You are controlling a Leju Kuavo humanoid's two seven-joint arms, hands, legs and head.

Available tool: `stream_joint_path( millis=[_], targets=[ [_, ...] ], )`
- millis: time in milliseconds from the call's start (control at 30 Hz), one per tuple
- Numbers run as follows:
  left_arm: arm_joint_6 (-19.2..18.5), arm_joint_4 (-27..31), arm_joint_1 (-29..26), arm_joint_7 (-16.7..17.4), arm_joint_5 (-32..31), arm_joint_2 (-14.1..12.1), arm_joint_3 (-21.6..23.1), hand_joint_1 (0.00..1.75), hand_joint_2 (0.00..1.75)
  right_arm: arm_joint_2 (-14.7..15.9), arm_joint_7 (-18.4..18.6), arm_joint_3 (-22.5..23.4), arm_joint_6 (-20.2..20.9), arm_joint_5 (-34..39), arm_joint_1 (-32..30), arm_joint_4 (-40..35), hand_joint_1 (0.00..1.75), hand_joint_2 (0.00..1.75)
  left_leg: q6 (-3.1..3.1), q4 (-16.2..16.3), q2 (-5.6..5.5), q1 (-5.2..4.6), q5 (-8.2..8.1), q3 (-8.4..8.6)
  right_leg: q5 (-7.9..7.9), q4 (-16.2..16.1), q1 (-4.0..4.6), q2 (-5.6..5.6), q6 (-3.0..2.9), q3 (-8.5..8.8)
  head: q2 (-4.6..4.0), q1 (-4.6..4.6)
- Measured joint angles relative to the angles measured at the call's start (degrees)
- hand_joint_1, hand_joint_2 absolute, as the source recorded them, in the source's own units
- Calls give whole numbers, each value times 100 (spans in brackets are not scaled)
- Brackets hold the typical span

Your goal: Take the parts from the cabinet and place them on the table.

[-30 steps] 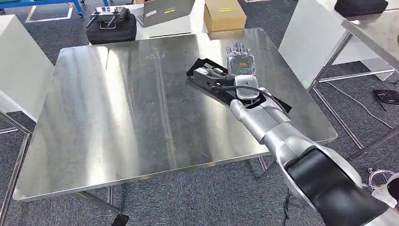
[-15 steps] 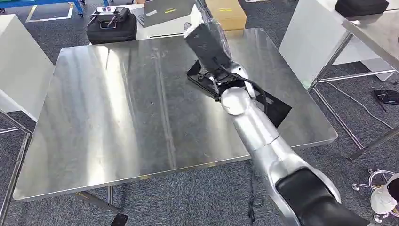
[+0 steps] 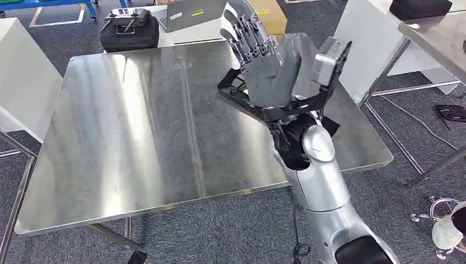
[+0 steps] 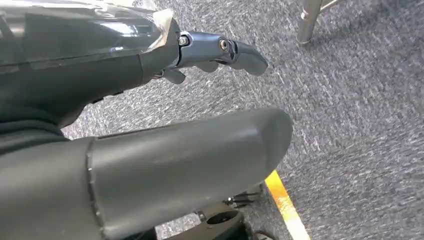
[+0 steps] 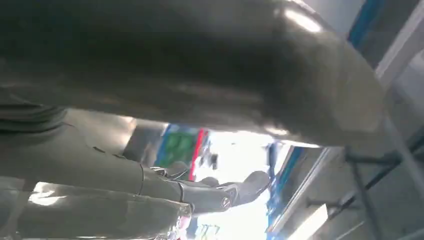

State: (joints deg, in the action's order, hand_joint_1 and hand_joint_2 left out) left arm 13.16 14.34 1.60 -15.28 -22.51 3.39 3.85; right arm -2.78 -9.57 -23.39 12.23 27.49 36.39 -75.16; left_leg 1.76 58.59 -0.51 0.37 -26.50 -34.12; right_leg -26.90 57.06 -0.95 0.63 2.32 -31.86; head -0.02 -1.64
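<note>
Head view, right hand (image 3: 269, 74) now lifted off black part (image 3: 236, 88), fingers (image 3: 244, 33) spread empty, left hand (image 4: 150, 100) unclear

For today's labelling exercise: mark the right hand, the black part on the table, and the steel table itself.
right hand (image 3: 267, 74), head view, on the grey palm.
black part (image 3: 233, 88), head view, on its exposed end left of the hand.
steel table (image 3: 137, 126), head view, on the bare tabletop.
</note>
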Motion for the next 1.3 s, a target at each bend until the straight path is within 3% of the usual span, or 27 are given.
stream_joint_path(
  millis=[267,533,667,733,767,800,867,900,933,967,1000,1067,1100,1133,1233,1267,1300],
  targets=[
    [190,-26,-99,-98,90,4,-2,0,0,258,-275,-129,663,386,-808,-1257,0,0,-1,0,-3,0,-4,-1,-1,-1,0,-1,-1,1,0,0],
    [190,-42,-164,-120,92,15,-4,0,0,450,-387,-254,781,263,-1356,-2054,0,0,0,2,-2,-3,-6,-1,0,-5,-1,-1,1,3,0,0],
    [162,-44,-173,-129,92,17,-7,0,0,496,-387,-315,873,200,-1636,-2333,0,0,55,31,-5,-38,-38,-11,16,-21,-47,2,35,6,0,0],
    [160,-46,-170,-133,92,20,-6,0,0,507,-387,-352,877,176,-1701,-2438,0,0,116,1,0,-59,17,4,63,-46,-61,13,100,16,0,4],
    [155,-46,-169,-133,92,26,-7,0,0,514,-387,-356,879,163,-1722,-2482,0,0,177,-130,32,23,96,47,11,-23,-52,16,104,-8,0,2],
    [147,-44,-169,-135,92,35,-7,0,0,540,-387,-363,886,154,-1744,-2497,0,0,199,-179,47,-7,128,64,-111,104,-35,1,69,-74,0,-4],
    [100,-46,-165,-140,92,37,-13,0,0,571,-387,-387,893,132,-1788,-2503,0,0,240,-183,63,-8,158,27,-539,932,-37,-5,-18,-416,0,-28],
    [90,-46,-169,-140,92,55,-15,0,0,592,-387,-393,899,130,-1842,-2501,0,0,239,-182,68,-17,170,7,-736,1432,-37,-6,-28,-618,0,-26],
    [79,-46,-169,-140,92,55,-20,0,0,606,-387,-398,910,132,-1874,-2499,0,0,229,-180,71,-18,185,-15,-820,1727,-37,-6,-7,-727,0,-28],
    [68,-46,-168,-140,92,59,-22,0,0,616,-385,-402,917,130,-1890,-2493,0,0,212,-179,72,-18,203,-30,-789,1738,-41,-7,35,-699,0,-24],
    [68,-46,-167,-142,92,61,-24,0,0,625,-387,-411,925,130,-1890,-2484,0,0,195,-177,72,-12,218,-45,-667,1483,-55,-12,102,-540,0,-28],
    [55,-46,-162,-142,85,79,-28,0,0,638,-387,-415,943,121,-1886,-2466,0,0,146,-141,65,12,246,-80,-265,319,-96,-45,243,130,0,-26],
    [50,-46,-157,-142,81,79,-28,0,0,643,-387,-415,952,119,-1882,-2460,0,0,109,-100,63,9,252,-112,-306,-109,-110,-68,224,328,0,-26],
    [48,-46,-156,-140,79,79,-28,0,0,645,-383,-420,967,108,-1894,-2451,0,0,59,-103,45,-9,280,-145,-172,30,-19,-10,175,328,0,-24],
    [20,-46,-160,-129,61,83,-28,0,0,651,-381,-415,991,93,-1893,-2416,0,0,-49,-87,29,-19,366,-187,-158,25,-31,9,71,213,0,-17],
    [15,-52,-162,-129,55,79,-26,0,0,651,-381,-415,991,91,-1893,-2405,0,0,-77,-69,27,6,364,-230,-111,6,-114,-1,-2,125,0,-17],
    [13,-55,-163,-127,39,76,-28,0,0,645,-381,-415,991,91,-1886,-2399,0,0,-106,21,30,21,188,-295,-68,8,-118,-7,-66,124,0,-9]
  ],
)
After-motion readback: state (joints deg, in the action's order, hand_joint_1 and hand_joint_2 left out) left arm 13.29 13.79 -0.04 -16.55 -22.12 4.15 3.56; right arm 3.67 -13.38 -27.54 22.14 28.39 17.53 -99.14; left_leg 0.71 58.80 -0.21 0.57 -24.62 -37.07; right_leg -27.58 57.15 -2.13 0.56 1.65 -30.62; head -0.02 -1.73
